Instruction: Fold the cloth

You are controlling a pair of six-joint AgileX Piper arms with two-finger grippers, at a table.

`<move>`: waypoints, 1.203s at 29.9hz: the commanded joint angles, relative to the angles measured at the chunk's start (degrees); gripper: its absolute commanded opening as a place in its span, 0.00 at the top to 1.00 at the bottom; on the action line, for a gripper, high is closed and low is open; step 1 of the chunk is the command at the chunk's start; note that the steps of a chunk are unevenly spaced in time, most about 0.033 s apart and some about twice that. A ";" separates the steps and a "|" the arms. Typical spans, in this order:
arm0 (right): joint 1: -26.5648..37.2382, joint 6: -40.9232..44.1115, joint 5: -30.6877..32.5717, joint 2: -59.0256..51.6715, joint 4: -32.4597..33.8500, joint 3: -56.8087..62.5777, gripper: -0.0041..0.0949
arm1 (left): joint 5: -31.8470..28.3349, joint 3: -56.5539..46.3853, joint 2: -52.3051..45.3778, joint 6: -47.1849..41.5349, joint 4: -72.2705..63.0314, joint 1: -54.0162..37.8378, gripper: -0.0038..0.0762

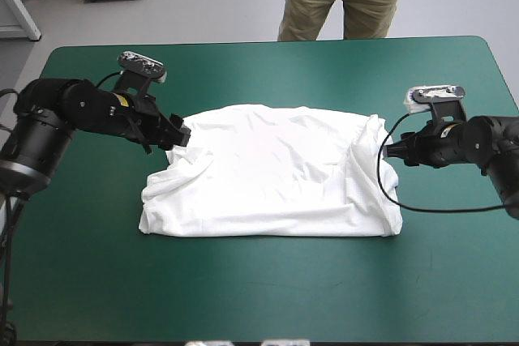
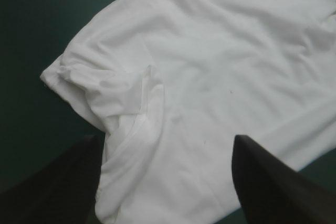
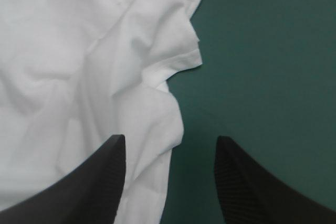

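Hovering left hand (image 1: pixel 180 134) at T-shirt (image 1: pixel 272 172) left edge; my fingers (image 2: pixel 58 182) are standing wide apart, gripping nothing, white cloth lying under gap between them. Right hand (image 1: pixel 388 151) is sitting at shirt's right edge, likewise spread open and empty, one finger over cloth, other over bare table (image 1: pixel 259 289). T-shirt is lying spread, rumpled, in middle of table.

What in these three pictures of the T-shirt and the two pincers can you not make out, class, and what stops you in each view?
1. High view: the collar of the T-shirt; the cloth's own folds hide it, so front or back is unknown.
2. High view: whether the left pincer touches the cloth; its black tips merge with the arm behind.
3. Right wrist view: most of the T-shirt, cut off by the picture's edges.
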State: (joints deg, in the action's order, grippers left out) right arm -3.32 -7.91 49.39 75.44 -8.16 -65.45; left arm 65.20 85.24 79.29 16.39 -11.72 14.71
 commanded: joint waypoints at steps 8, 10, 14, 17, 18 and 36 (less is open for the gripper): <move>2.86 -5.49 -7.66 14.83 -5.68 -2.44 0.46 | 0.43 1.37 -4.94 -1.60 1.02 0.06 0.31; 2.86 -5.49 -6.45 16.28 -6.24 -2.44 0.46 | 0.53 1.28 -4.71 -1.86 1.02 0.06 0.31; 2.24 -6.31 -4.86 17.56 -6.69 -2.19 0.47 | 0.43 1.28 -4.57 -1.86 1.02 0.06 0.31; 1.76 -7.04 -3.65 18.33 -7.12 -2.19 0.53 | 0.18 1.28 -4.57 -1.86 1.11 0.06 0.31; 1.65 -7.31 -2.74 19.05 -7.25 -2.07 0.57 | 0.18 1.28 -4.57 -1.97 1.15 0.06 0.31; 1.29 -4.65 -3.06 17.72 -0.92 -1.87 0.97 | 0.33 1.28 -4.57 -1.84 1.41 0.06 0.31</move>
State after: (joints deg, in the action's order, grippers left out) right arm -2.08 -13.85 47.38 97.12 -11.81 -66.16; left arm 67.70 85.13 76.27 15.02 -9.59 14.71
